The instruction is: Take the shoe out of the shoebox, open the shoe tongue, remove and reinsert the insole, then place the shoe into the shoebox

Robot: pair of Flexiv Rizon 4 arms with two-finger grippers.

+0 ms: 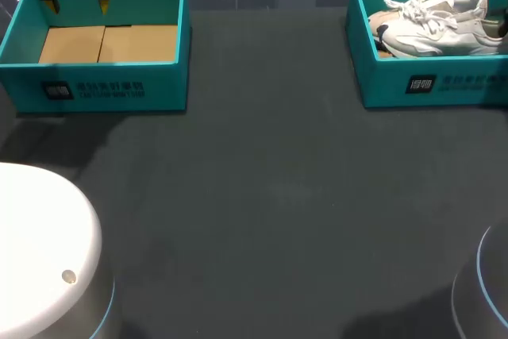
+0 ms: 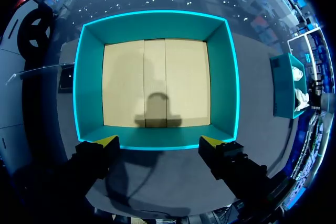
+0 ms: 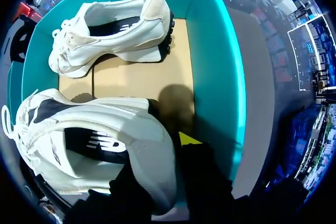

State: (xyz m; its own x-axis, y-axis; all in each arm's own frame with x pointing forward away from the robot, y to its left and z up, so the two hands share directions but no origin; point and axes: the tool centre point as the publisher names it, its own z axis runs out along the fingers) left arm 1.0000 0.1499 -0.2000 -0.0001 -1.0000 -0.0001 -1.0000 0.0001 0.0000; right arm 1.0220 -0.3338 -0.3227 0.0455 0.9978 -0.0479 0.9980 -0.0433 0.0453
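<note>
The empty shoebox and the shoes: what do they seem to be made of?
The empty shoebox looks like cardboard: matte teal walls, bare brown floor flaps. The shoes look like white leather or synthetic, with beige suede-like patches; I cannot tell which.

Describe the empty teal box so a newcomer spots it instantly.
On the dark grey table, two open-top teal cardboard boxes sit at the far edge, one each side. The empty teal box is the left one, below the left gripper. Its brown floor is bare, while the right teal box holds a pair of white sneakers.
</note>
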